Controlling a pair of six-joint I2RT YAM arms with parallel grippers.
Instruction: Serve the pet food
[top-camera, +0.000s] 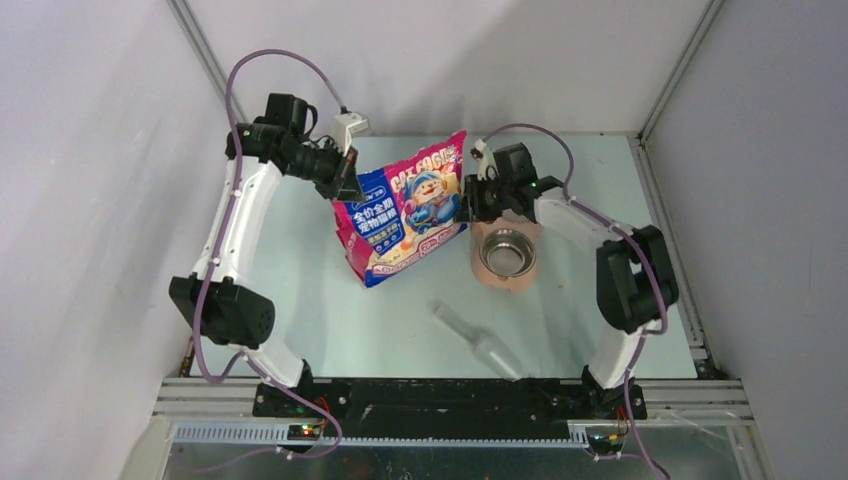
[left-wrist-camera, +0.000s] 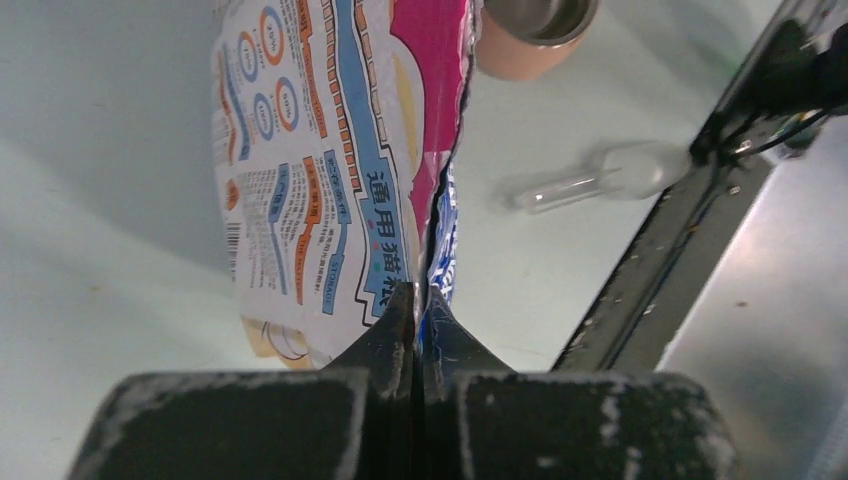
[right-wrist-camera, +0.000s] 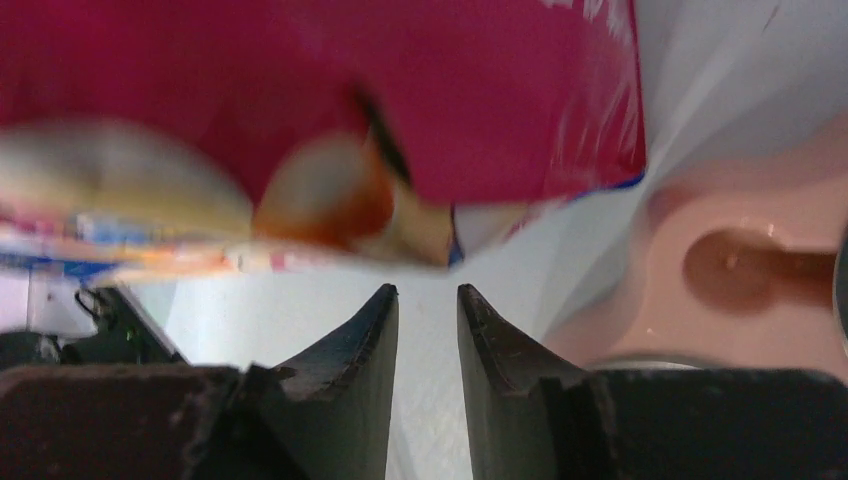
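Left pincer pinches the bag by its top edge, propping it upright on the surface. Right pincer is narrowly spread and empty, just short of the opposite edge, likely to part the mouth. Pet food unseen, presumably inside the bag; bowl waits just beside.

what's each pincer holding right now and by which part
Left pincer pinches the cat food bag by its top edge; right pincer holds nothing, jaws apart just short of the bag.
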